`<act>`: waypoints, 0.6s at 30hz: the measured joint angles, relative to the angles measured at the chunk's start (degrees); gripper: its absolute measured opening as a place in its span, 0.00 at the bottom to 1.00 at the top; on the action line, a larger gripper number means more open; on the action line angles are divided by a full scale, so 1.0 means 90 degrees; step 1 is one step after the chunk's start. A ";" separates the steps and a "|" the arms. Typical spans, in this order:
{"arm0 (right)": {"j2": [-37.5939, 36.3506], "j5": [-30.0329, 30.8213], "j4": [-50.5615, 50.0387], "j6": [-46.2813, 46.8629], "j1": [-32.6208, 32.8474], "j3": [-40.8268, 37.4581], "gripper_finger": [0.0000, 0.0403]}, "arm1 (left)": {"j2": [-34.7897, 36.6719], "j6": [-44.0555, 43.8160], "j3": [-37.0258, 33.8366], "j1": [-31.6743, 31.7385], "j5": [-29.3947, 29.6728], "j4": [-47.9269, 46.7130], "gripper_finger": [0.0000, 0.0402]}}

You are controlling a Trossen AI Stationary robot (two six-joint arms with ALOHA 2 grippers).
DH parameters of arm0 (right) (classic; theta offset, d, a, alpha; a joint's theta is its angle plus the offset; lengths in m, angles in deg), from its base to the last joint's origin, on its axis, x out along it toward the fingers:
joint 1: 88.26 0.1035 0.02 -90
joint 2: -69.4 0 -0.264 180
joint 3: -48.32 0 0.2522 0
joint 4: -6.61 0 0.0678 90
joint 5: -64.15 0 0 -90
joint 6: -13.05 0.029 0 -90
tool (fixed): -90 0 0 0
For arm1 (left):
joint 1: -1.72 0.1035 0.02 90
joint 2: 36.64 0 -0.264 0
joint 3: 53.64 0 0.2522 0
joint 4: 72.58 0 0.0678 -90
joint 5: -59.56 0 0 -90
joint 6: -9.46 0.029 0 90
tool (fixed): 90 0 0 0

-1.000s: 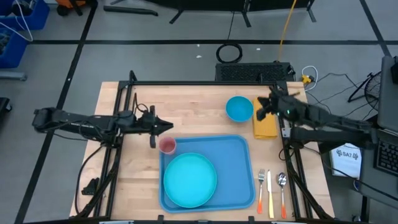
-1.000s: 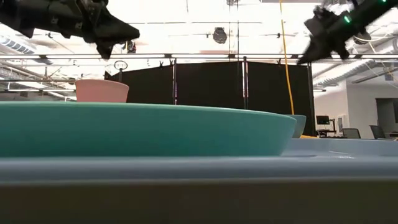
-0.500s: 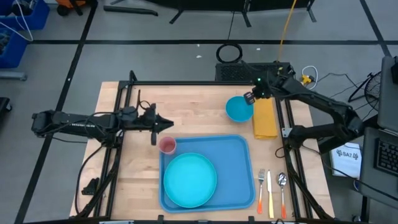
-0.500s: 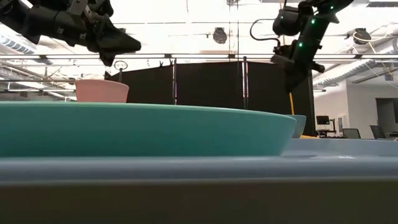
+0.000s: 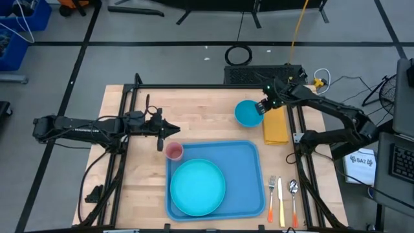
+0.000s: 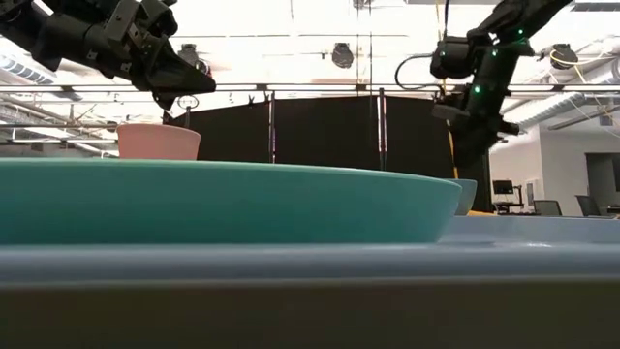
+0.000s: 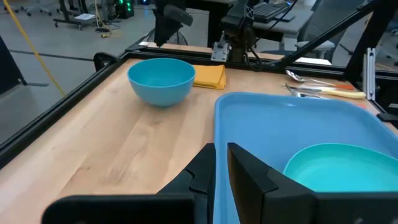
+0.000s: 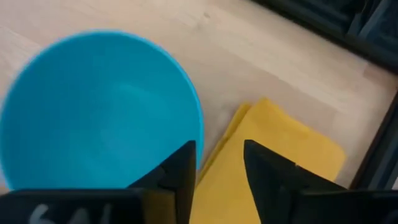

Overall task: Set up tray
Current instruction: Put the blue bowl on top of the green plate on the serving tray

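Tray [image 5: 249,169]: one, flat at the near middle of the table, long side facing the robot; a plate [image 5: 197,187] lies in its left part, leaving the right part bare, likely for more pieces.
Right gripper [image 5: 262,107]: above the gap between the bowl [image 5: 247,114] and the napkin [image 5: 275,127]; in its wrist view the fingers [image 8: 180,171] stand parted over the bowl's rim, holding nothing. A reach for the bowl seems likely.
Left gripper [image 5: 171,132]: hangs just beyond the cup [image 5: 173,151], empty, fingers [image 7: 249,171] nearly together with a thin slit between; it seems to wait.
Cup: one, pink, upright in the tray's far-left corner.
Cutlery: three pieces, fork [image 5: 272,197], knife [image 5: 281,201], spoon [image 5: 293,198], side by side right of the tray, not yet on it.
Count: one bowl, one napkin, one plate.
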 joint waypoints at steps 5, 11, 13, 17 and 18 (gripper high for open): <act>-0.0005 -0.0006 0.0195 0.0107 0.0002 -0.0338 0.33 | 0.0000 -0.0007 0.0001 -0.0005 -0.0001 0.0000 0.11; -0.0005 -0.0334 0.0572 0.0181 0.0002 -0.0666 0.33 | 0.0000 -0.0024 0.0005 -0.0005 -0.0001 0.0000 0.11; -0.0005 -0.0348 0.0650 0.0208 0.0007 -0.0737 0.32 | 0.0000 -0.0031 0.0005 -0.0005 -0.0001 0.0000 0.11; -0.0005 -0.0350 0.0712 0.0235 0.0007 -0.0881 0.32 | 0.0000 -0.0074 0.0005 -0.0005 0.0001 0.0001 0.11; -0.0005 -0.0386 0.0790 0.0262 0.0007 -0.0919 0.32 | 0.0000 -0.0075 0.0005 -0.0005 0.0001 0.0002 0.11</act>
